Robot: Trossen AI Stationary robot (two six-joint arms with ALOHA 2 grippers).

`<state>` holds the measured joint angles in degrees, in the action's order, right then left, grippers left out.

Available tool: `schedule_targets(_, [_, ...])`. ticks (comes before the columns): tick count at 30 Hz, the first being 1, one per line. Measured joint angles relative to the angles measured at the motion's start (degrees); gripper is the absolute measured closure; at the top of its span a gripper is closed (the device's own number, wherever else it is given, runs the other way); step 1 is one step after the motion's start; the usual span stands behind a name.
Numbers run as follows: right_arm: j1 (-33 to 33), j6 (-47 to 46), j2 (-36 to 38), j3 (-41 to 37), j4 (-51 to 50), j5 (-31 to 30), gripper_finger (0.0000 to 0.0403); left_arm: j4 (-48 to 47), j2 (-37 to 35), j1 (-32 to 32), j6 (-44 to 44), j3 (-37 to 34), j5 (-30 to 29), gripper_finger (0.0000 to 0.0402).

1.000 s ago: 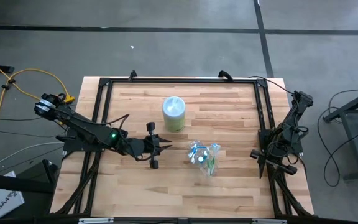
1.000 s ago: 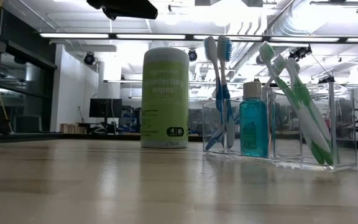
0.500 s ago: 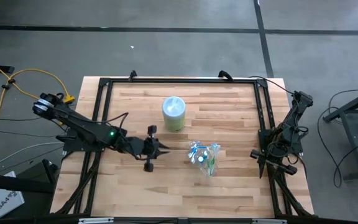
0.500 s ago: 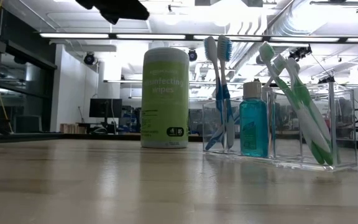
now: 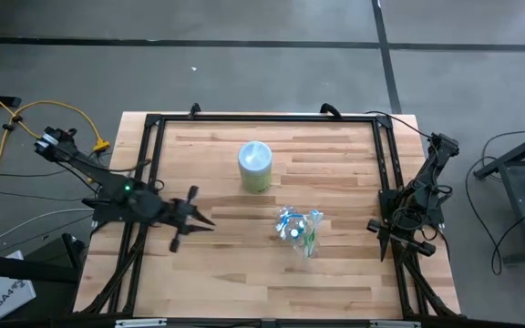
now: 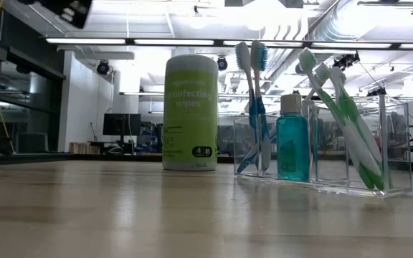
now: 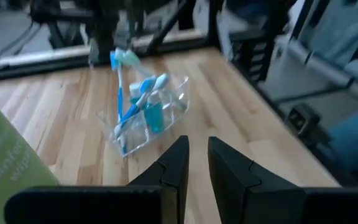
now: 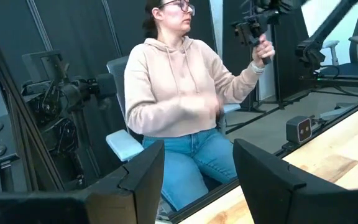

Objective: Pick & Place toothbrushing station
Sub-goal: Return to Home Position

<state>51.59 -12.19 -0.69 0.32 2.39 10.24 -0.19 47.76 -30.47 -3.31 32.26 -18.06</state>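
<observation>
My left gripper (image 5: 192, 224) hangs empty over the table's left side, fingers nearly together. The clear toothbrush holder (image 5: 300, 229) stands mid-table, well apart, near the wipes canister (image 5: 254, 166). My right gripper (image 5: 399, 239), fingers spread, waits at the right edge.

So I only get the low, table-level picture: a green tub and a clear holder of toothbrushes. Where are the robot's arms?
Observer: The left gripper hangs over the table's left side, apart from the holder, with nothing in it.
Operator: And the other one?
Observer: The right gripper waits at the table's right edge, fingers open.
Operator: Is anyone around?
Observer: Yes, a person in a hoodie sits beyond that edge.
</observation>
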Motion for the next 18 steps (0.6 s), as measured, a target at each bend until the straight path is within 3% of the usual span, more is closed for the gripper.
schedule_targets(8, [0.0,0.0,0.0,0.0,0.0,0.0,0.022,1.74,-17.05,-4.63,1.24,-12.26,0.0,0.0346])
schedule_targets(18, [0.02,0.0,0.0,0.0,0.0,0.0,0.022,2.0,-29.07,-7.83,1.62,-21.96,0.04,0.0346])
